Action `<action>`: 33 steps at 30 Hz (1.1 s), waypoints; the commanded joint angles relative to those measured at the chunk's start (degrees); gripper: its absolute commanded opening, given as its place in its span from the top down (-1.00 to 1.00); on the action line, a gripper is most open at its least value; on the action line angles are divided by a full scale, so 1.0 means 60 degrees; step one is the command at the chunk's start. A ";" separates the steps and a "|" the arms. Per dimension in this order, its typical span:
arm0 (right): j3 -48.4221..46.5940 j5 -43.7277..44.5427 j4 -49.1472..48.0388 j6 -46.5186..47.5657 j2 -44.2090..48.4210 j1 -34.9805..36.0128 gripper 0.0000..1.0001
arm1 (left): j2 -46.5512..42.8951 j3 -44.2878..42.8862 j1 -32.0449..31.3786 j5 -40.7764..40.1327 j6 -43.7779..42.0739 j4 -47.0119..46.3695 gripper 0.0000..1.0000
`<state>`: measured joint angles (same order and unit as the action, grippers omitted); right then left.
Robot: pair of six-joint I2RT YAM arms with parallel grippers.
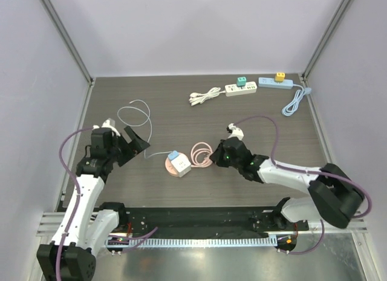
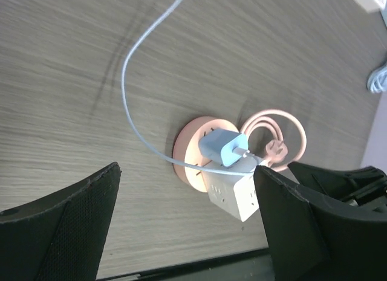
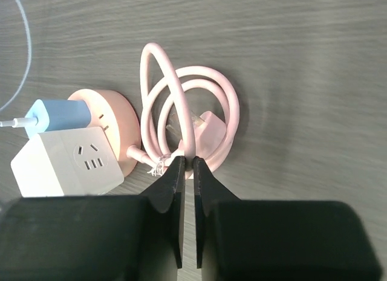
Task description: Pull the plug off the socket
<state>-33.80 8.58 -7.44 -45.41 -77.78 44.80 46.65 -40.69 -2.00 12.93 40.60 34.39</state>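
A round pink socket (image 1: 170, 166) lies mid-table with a blue plug (image 1: 174, 155) and a white cube adapter (image 1: 182, 168) standing in it. The plug (image 2: 222, 148) trails a thin white cable (image 2: 130, 93) to the left. My left gripper (image 1: 134, 149) hovers left of the socket, open wide; its fingers (image 2: 66, 226) frame the socket (image 2: 190, 151) without touching. The socket's pink cord (image 3: 205, 112) lies coiled to its right. My right gripper (image 3: 187, 163) is shut, its tips at the coil's near edge. Whether they pinch the cord I cannot tell.
At the back stand a white power strip (image 1: 240, 87) with a green plug and a blue strip (image 1: 275, 82) with a yellow plug. A bundled white cord (image 1: 204, 96) and a blue cord (image 1: 294, 104) lie near them. Walls close in on three sides.
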 commanded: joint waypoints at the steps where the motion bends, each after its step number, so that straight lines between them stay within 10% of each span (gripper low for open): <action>1: 0.0578 0.0576 0.0229 0.0579 0.1096 -0.0083 0.73 | -0.0173 0.0392 -0.0805 0.0834 0.0484 -0.1409 -0.82; 8: 0.0859 0.1207 0.1910 0.1150 0.2166 -0.0098 0.25 | -0.0815 0.1694 -0.2610 0.0043 0.0923 -0.2040 -0.65; 17: -0.0766 0.1325 0.4682 0.2207 0.2461 -0.0098 -0.99 | -0.2883 0.3587 -0.3050 0.0334 0.2036 -0.3299 -0.13; 27: -0.1586 -0.0172 0.3423 0.2616 0.1731 0.1186 -0.99 | -0.0952 0.4802 -0.3723 0.0849 0.2519 -0.6779 0.93; 33: -0.3023 0.0635 0.3833 0.3217 0.0469 0.2406 -1.00 | 0.0689 0.5404 -0.4178 0.0365 0.2813 -0.8894 0.99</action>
<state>-48.18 9.61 16.58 -28.77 -73.38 57.65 48.90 -9.13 -26.20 16.12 55.79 -6.76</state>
